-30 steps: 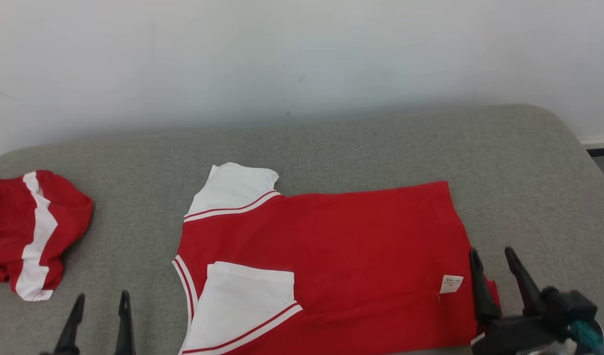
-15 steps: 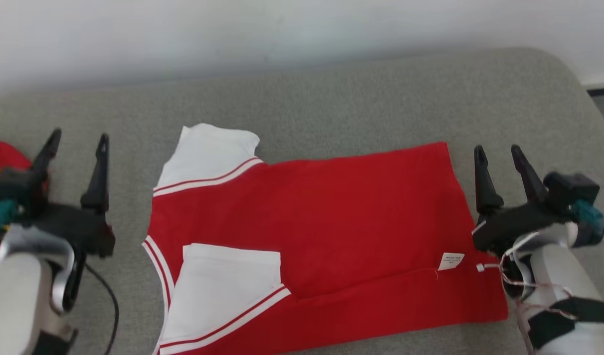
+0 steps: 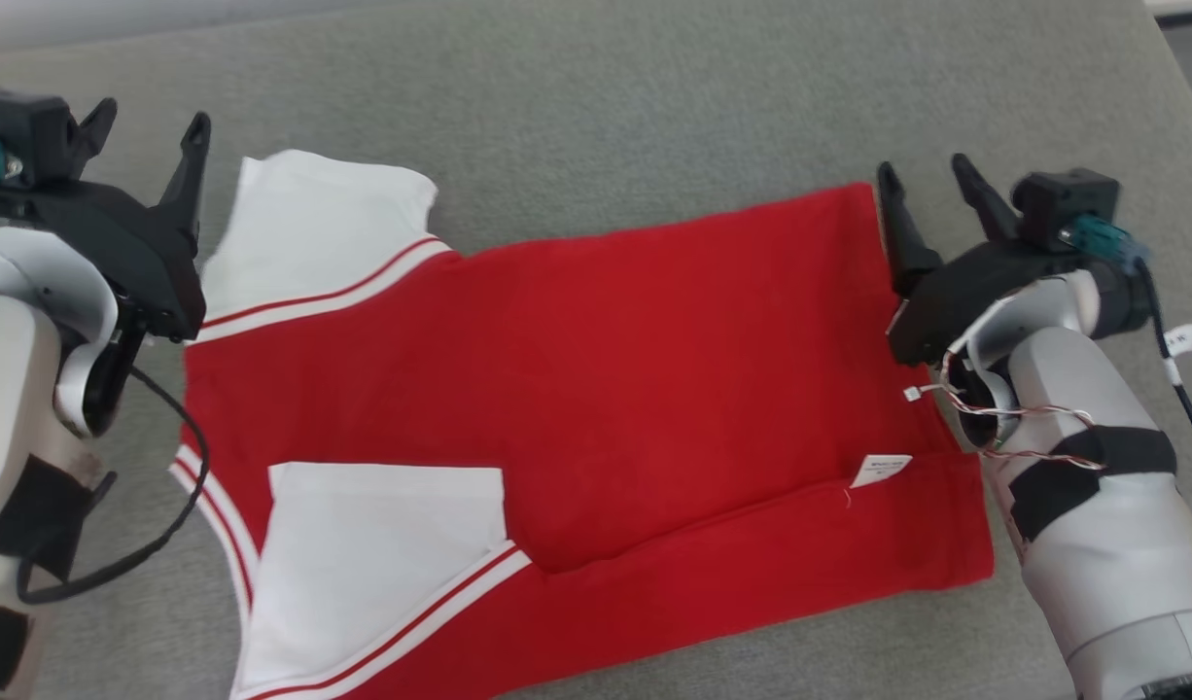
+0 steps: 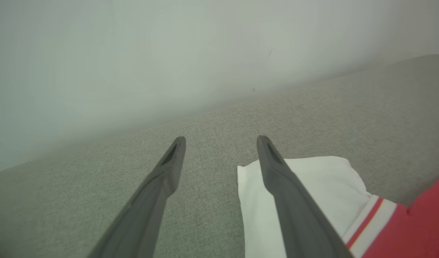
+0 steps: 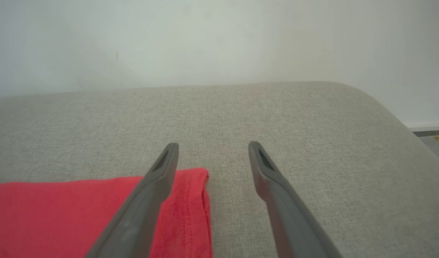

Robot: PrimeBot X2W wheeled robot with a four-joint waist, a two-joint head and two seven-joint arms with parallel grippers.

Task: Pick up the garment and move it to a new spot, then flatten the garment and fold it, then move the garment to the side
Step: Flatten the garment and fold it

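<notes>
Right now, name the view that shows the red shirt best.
Head view: nearly the whole shirt lies spread there. The left wrist view catches one white sleeve, the right wrist view a red hem corner.

Matt cloth garment (image 3: 606, 389) (soft knit)

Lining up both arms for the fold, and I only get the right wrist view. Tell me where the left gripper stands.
Observer: The left gripper is open, at the edge of the far white sleeve of the red garment.
Operator: Report the garment's near side.
Observer: A second white sleeve lies folded onto the red body, toward your left.
Operator: Name what lies near the right gripper.
Observer: A small white label on the red cloth, nearer the robot than the fingertips.
</notes>
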